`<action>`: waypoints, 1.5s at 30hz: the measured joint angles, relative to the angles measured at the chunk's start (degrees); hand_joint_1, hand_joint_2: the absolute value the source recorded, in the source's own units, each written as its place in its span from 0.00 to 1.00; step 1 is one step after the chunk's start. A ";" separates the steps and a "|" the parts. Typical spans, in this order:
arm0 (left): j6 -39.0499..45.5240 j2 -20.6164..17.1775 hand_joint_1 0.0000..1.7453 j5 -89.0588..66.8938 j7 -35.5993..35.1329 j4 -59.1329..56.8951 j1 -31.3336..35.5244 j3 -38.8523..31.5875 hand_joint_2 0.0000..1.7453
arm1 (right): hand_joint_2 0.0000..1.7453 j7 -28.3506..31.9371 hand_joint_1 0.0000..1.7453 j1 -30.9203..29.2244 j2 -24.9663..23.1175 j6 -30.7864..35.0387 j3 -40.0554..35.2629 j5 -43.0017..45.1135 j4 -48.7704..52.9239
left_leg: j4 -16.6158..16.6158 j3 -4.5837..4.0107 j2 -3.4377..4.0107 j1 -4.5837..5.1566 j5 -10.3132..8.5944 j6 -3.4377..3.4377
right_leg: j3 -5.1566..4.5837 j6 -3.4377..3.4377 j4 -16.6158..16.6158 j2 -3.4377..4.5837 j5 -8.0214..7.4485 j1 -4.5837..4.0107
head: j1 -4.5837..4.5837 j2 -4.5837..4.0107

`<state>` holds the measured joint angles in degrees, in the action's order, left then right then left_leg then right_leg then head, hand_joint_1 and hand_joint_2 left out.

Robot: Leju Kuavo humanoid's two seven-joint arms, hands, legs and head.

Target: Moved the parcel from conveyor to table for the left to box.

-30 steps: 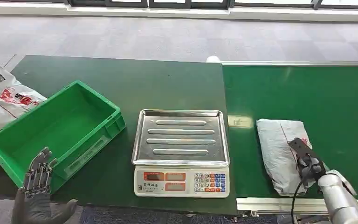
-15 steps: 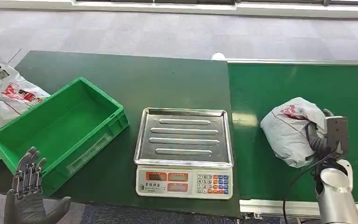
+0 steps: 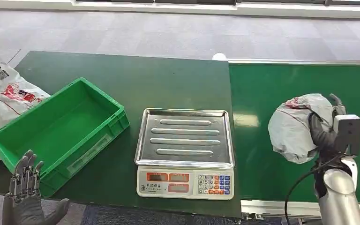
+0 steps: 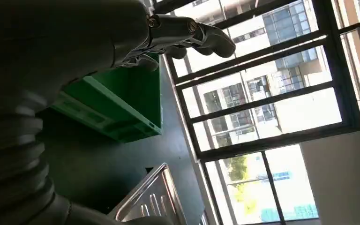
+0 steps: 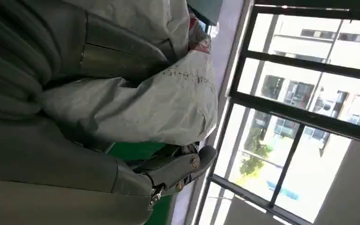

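Right hand clutches parcel above conveyor near its front edge, wrapped tight for carry toward table. Left hand spread, empty, by bin, likely waiting.

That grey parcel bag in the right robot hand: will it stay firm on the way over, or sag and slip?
Probably floppy: the grey parcel bag bulges and creases around the right robot hand. Its glossy plastic skin looks slick, so it might creep in the grip. It seems light for its bulk, since one hand carries it above the conveyor belt.
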<state>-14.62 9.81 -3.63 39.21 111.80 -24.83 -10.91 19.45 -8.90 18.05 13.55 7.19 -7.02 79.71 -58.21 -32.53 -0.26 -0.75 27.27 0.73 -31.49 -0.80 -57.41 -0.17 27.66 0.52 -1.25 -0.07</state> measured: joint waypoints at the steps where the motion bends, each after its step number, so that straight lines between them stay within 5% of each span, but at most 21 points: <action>1: 0.00 -0.02 0.00 0.00 0.00 0.00 -0.01 0.00 1.00 | 1.00 0.00 1.00 0.00 0.00 0.00 -0.09 0.00 0.13 | 0.00 0.00 0.00 0.00 0.00 0.00 | 0.00 0.00 0.00 0.00 0.00 0.00 | 0.00 0.00; 14: 0.92 -0.04 0.00 -0.28 0.63 -0.15 -0.16 0.15 1.00 | 1.00 4.68 1.00 0.84 -0.07 3.74 -2.19 1.09 5.14 | 0.00 -0.07 0.00 0.00 0.00 0.00 | -0.08 0.00 -0.01 0.03 0.00 -0.01 | 0.00 0.00; 21: 3.37 -0.96 0.00 -0.39 0.90 -1.62 1.11 2.95 1.00 | 1.00 8.12 1.00 -2.61 -0.86 7.39 -12.93 -8.88 11.08 | 0.04 -0.59 0.02 0.00 -0.06 0.10 | -0.11 0.03 -0.17 0.08 -0.01 -0.02 | 0.02 0.00; 27: 9.33 -5.92 0.00 2.95 0.92 -2.69 1.44 8.91 1.00 | 1.00 -1.66 1.00 -14.96 -6.51 5.42 -29.10 -13.07 14.20 | 0.04 -0.19 0.31 0.01 -0.35 0.39 | -0.53 0.31 -0.29 0.27 -0.21 -0.14 | 0.00 0.00; 33: 10.25 -8.31 0.00 3.50 0.92 -3.50 1.57 11.50 1.00 | 1.00 -2.01 1.00 -18.24 -8.09 4.30 -33.88 -12.44 14.82 | 0.05 -0.38 0.03 0.02 -0.40 0.39 | -0.52 0.32 -0.31 0.05 -0.20 -0.12 | 0.02 0.00; 37: 9.07 -9.68 0.00 3.80 0.79 -6.36 6.32 14.19 1.00 | 1.00 -8.80 1.00 -25.27 -13.34 -5.16 -40.01 -13.86 14.51 | 0.05 -0.60 0.24 0.07 -0.61 0.53 | -0.99 0.46 -0.45 0.27 -0.42 -0.05 | -0.02 0.00; 45: 8.70 -10.67 0.00 4.11 0.37 -9.79 10.15 16.33 1.00 | 1.00 -13.13 1.00 -29.98 -18.40 -9.11 -46.18 -12.13 12.37 | 0.05 -0.66 0.07 -0.02 -0.73 0.57 | -1.00 0.53 -0.45 0.14 -0.47 -0.19 | 0.00 0.00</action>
<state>-5.92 -0.85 0.48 39.58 102.01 -14.69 5.42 6.32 -38.89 -0.35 4.44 -38.99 -19.15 92.09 -58.17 -33.19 -0.19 -0.77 26.55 1.30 -32.49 -0.27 -57.87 -0.03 27.19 0.32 -1.25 -0.07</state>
